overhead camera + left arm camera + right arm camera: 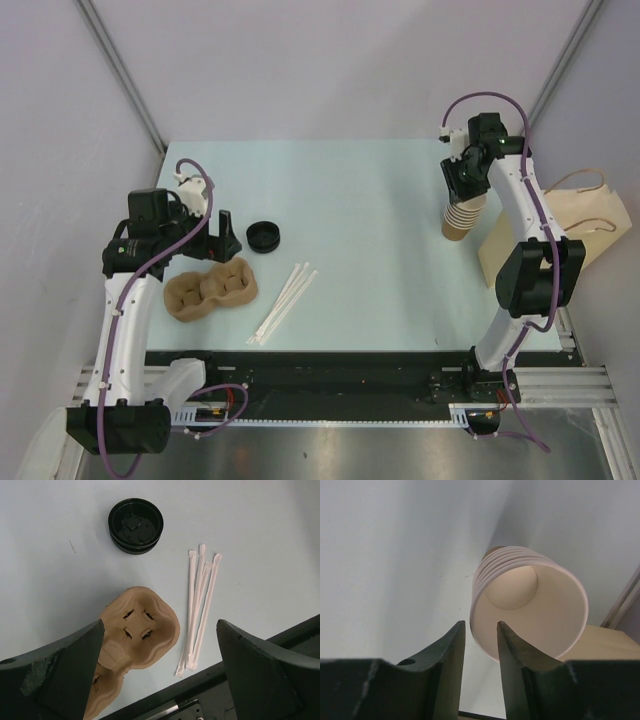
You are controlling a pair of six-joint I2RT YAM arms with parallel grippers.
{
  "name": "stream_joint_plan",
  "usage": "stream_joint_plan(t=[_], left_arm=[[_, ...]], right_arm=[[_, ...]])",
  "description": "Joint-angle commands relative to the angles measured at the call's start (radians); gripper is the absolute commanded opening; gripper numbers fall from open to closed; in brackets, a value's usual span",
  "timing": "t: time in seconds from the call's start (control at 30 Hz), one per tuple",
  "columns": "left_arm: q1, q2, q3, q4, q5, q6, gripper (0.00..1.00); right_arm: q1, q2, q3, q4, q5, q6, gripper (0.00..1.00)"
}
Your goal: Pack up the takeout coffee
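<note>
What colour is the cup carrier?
The cup carrier is tan brown, clearest in the left wrist view.

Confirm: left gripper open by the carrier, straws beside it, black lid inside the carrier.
The lid lies on the table, apart from the carrier, as the left wrist view shows. The left gripper is open by the carrier, straws beside it.

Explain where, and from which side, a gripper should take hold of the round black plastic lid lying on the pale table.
Pinch the round black plastic lid across its outer rim, on opposite sides, coming straight down from above. It lies flat, hollow side up, low and circular, so probably any two opposite sides would serve.
</note>
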Motion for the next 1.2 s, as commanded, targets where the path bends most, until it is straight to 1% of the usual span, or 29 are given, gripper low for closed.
stream_joint_plan(t=[0.0, 0.1, 0.17, 0.23, 0.27, 0.43, 0.7, 0.73, 0.97, 1.17], left_arm=[[-0.002, -0.021, 0.009, 0.027, 0.029, -0.012, 0.99], [-0.002, -0.019, 0.012, 0.030, 0.030, -0.014, 0.99], [0.000, -0.016, 0.012, 0.032, 0.035, -0.015, 0.99], [-0.002, -0.016, 0.014, 0.032, 0.035, -0.017, 0.99], [-0.002, -0.015, 0.015, 0.030, 0.035, -0.015, 1.00], [-0.002, -0.015, 0.014, 0.032, 0.033, -0.017, 0.99], [-0.002, -0.002, 0.015, 0.033, 0.036, -0.018, 1.00], [-0.002, -0.002, 0.015, 0.032, 0.035, -0.018, 0.99], [-0.002, -0.005, 0.011, 0.035, 0.026, -0.018, 0.99], [-0.002, -0.008, 0.007, 0.042, 0.020, -0.023, 1.00]], right_arm=[[-0.005, 0.003, -0.012, 0.037, 0.012, 0.000, 0.36], [-0.005, 0.002, -0.012, 0.037, 0.010, -0.001, 0.33], [-0.005, 0.000, -0.011, 0.037, 0.007, -0.006, 0.25], [-0.005, -0.008, -0.006, 0.037, 0.009, -0.007, 0.15], [-0.004, -0.011, -0.006, 0.037, 0.014, -0.007, 0.00], [-0.001, -0.040, 0.005, 0.031, 0.024, -0.023, 0.00], [0.024, -0.098, 0.020, 0.029, 0.084, -0.047, 0.00], [0.030, -0.100, 0.020, 0.029, 0.121, -0.052, 0.00], [0.074, -0.121, 0.023, 0.037, 0.193, -0.066, 0.00], [0.117, -0.167, 0.070, 0.015, 0.238, -0.072, 0.00]])
